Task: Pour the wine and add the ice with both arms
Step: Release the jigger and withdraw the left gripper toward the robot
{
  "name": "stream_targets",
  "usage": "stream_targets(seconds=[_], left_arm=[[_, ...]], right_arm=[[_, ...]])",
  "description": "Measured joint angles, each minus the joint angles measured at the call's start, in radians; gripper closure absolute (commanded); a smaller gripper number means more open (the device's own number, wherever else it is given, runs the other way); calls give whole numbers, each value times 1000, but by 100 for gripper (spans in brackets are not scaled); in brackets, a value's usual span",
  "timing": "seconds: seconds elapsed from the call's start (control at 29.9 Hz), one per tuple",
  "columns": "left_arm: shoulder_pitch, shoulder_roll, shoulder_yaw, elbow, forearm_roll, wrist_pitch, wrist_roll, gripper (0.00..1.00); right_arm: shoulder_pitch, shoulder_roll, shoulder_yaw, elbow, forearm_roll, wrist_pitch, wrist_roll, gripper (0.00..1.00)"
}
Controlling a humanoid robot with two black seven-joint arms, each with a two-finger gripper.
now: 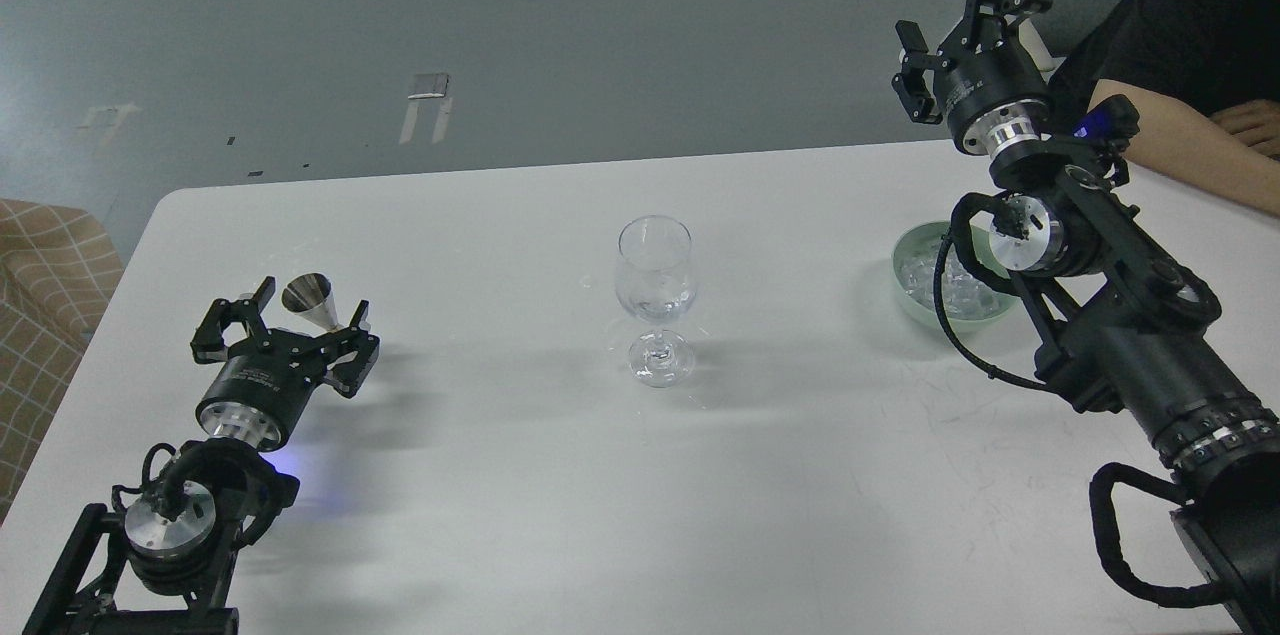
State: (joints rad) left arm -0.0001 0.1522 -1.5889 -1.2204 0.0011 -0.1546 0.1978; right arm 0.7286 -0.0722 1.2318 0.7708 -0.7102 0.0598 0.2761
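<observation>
Ice (950, 287): clear cubes piled in a pale green bowl (908, 260) at 3 o'clock from table centre, partly hidden behind the right arm's wrist joint and cable loop. A few small clear bits seem to sit in the bottom of the wine glass's bowl too; could be ice or just glare, can't tell.

Wine glass (655, 300) stands upright at table centre, well apart from the bowl. No wine colour visible in it.

At 9 o'clock from the glass: a small steel cone-shaped jigger (312, 300), upright. Left gripper (287, 327) sits low at the table around it, fingers spread on either side. Contact isn't clear, so not calling it a grip. Contents of the jigger not visible.

Right gripper (965, 25) is raised high at 1 o'clock from the glass, above and beyond the bowl, fingers spread wide, nothing between them. A person's forearm (1175, 150) rests on the table (500, 475) just past it at 2 o'clock.

My read: left gripper backs away open next, leaving the jigger standing. To do it well:
- keep the fingers open, clear of the jigger's narrow waist and the flared rim
- back off straight, keep it upright on the table
- the glass is top-heavy, don't bump it
- keep the right arm up and clear until the left has withdrawn
- for ice, descend vertically into the bowl, take one cube, mind the cable loop and the forearm
</observation>
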Motion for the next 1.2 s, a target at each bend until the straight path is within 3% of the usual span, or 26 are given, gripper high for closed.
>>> stream_targets(seconds=[0.4, 0.67, 0.77, 0.94, 1.07, 1.2], left_arm=[[131, 41, -5, -125, -4, -8, 33, 2], [232, 108, -76, -140, -5, -96, 56, 2], [252, 127, -154, -138, -5, -133, 96, 2], [254, 204, -236, -127, 9, -177, 137, 2], [226, 322, -248, -126, 12, -174, 135, 2], [121, 408, -252, -126, 13, -152, 137, 2]], right_arm=[[-1, -6, 1, -1, 0, 2, 0, 0], [-2, -18, 2, 5, 0, 6, -3, 0], [-1, -19, 2, 6, 0, 6, -4, 0], [0, -29, 2, 10, 0, 6, -5, 0], [0, -43, 1, 22, 0, 6, -5, 0], [1, -51, -1, 29, 0, 9, -14, 0]])
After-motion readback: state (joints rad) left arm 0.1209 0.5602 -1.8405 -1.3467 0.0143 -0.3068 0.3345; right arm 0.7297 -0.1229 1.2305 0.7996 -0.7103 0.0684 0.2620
